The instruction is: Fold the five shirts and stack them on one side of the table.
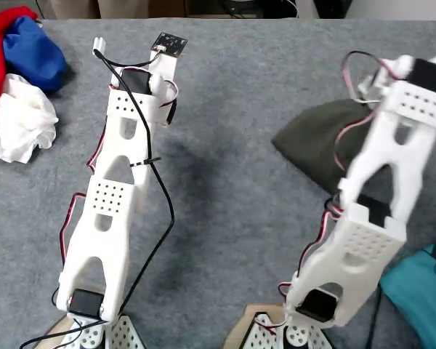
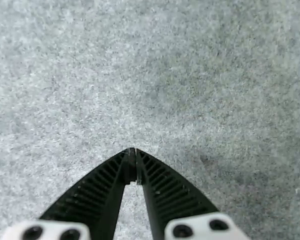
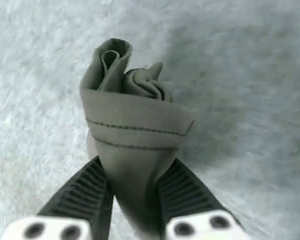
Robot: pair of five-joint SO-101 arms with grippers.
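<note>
Gripping the olive shirt (image 3: 135,115), the right pincer (image 3: 135,167) is clamped; the left pincer (image 2: 134,162) is pressed together.

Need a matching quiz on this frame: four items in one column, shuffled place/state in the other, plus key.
1. olive shirt
2. white shirt
3. teal shirt
4. left gripper

A. shut, empty, over the bare grey table
B. crumpled at the far left edge
C. pinched in the right gripper
D. at the near right corner

Pairs: 1-C, 2-B, 3-D, 4-A.
</note>
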